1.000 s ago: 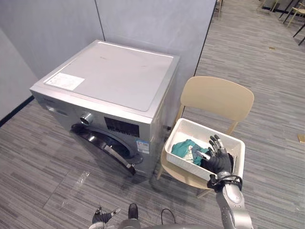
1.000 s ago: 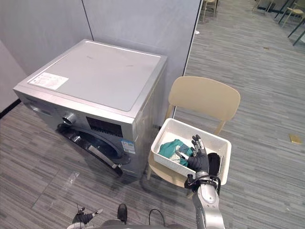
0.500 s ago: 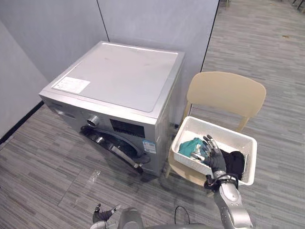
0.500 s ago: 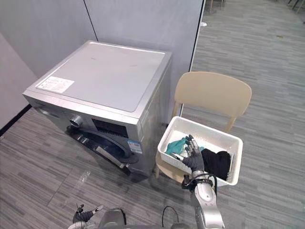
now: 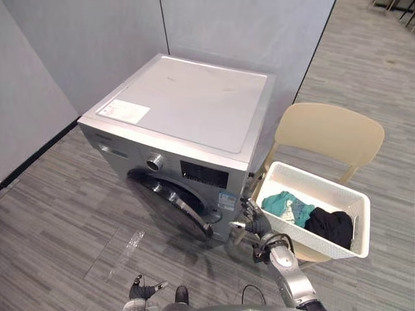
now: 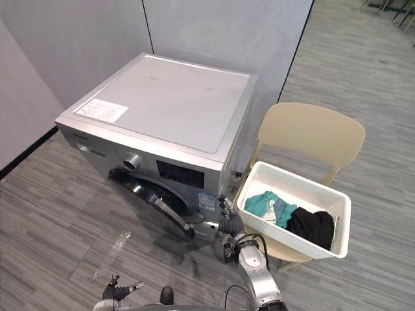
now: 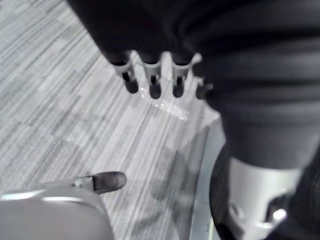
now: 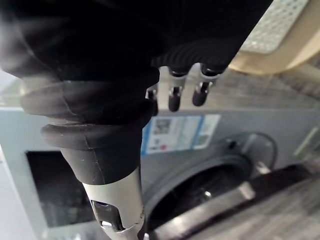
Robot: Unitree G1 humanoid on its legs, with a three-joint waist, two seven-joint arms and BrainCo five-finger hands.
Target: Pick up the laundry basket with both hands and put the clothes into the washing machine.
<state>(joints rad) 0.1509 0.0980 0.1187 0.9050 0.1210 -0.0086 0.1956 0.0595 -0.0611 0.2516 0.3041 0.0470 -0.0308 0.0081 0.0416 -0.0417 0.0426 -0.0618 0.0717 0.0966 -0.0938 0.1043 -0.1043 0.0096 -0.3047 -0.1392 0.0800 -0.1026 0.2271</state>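
Now right hand (image 5: 251, 223) has left the basket (image 5: 322, 184).

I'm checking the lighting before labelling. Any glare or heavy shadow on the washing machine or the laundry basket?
Left eye view: the washing machine top carries a soft sheen, no harsh glare; a faint shadow lies on the floor below its door. The laundry basket is evenly lit. Right wrist view: small glints on the door.
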